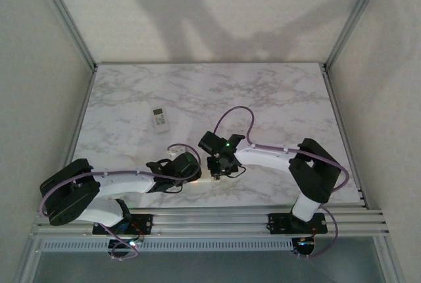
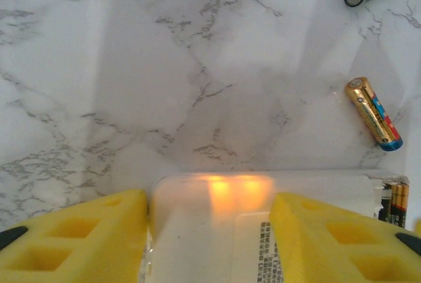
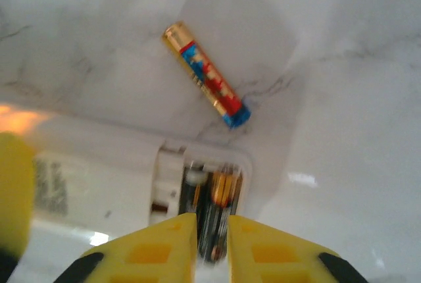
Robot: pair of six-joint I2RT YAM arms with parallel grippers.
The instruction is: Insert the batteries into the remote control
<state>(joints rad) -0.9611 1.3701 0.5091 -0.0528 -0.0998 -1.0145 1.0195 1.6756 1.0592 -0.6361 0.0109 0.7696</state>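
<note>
Left wrist: 2 loose batteries (image 2: pixel 373 113); left end effector (image 2: pixel 209 243) part open over remote (image 2: pixel 217 224); right (image 3: pixel 212 243) nearly pressed together

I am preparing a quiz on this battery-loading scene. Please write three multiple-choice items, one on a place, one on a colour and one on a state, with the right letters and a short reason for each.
1. Where does the gold battery lie?
A. inside the compartment
B. on the marble table, apart from the remote
C. between the left gripper's fingers

2. What colour are the gripper pads?
A. yellow
B. green
C. red

3. What is the state of the battery compartment of the near remote?
A. closed with its cover
B. open and empty
C. open with batteries in it

Answers:
1 B: both wrist views show it lying on bare marble beyond the remote's edge.
2 A: both wrist views show yellow pads.
3 C: the right wrist view shows batteries in the uncovered bay, with the right gripper just above.
</note>
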